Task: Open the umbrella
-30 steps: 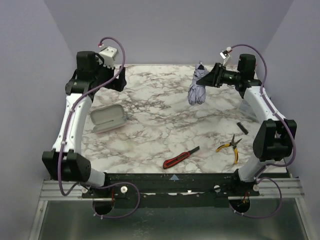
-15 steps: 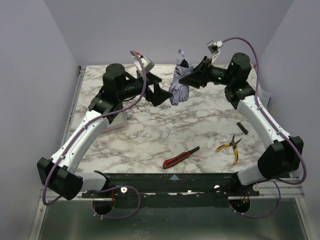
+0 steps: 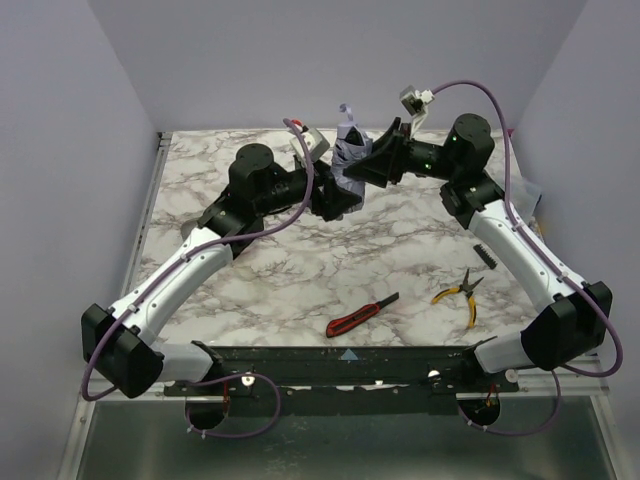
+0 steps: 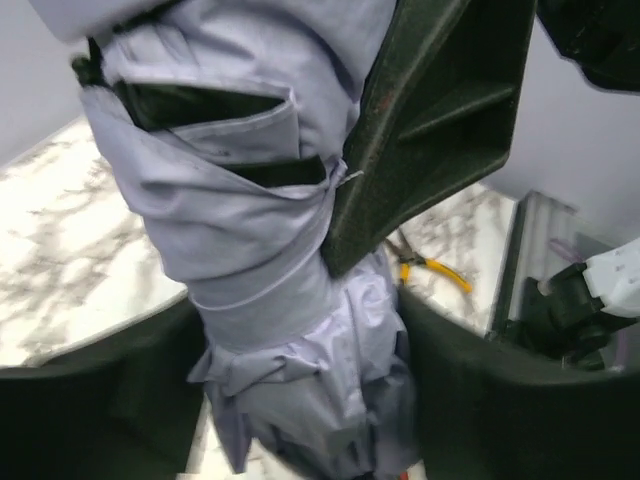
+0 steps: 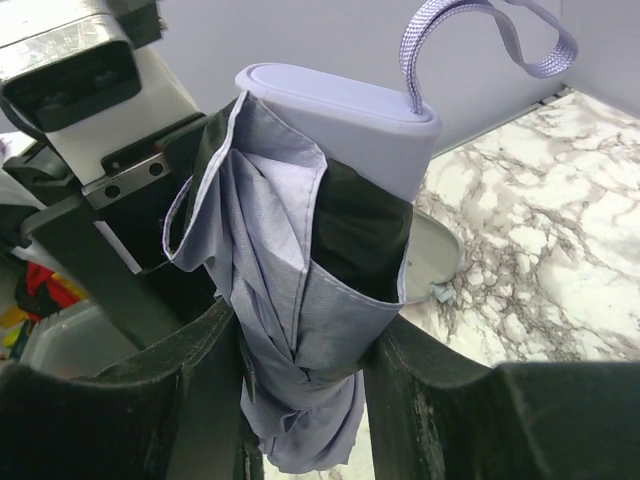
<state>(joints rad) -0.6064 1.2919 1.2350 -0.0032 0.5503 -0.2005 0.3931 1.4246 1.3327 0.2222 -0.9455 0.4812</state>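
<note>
Above the marble table, the folded umbrella is clamped handle-up in the right gripper, while the left gripper straddles its lower folds, bite uncertain, so it should seat firmly before pulling.

Overall light: soft, even and fairly bright; it falls from above
Shadows: faint and short on the worktop; deeper under the arms
Glare: only a mild sheen on the marble; nothing is blown out
Left wrist view: umbrella very close; fabric soft and blurred; bottom corners dark
Right wrist view: fabric folds sharp; marble behind slightly soft; bottom edge dim
</note>
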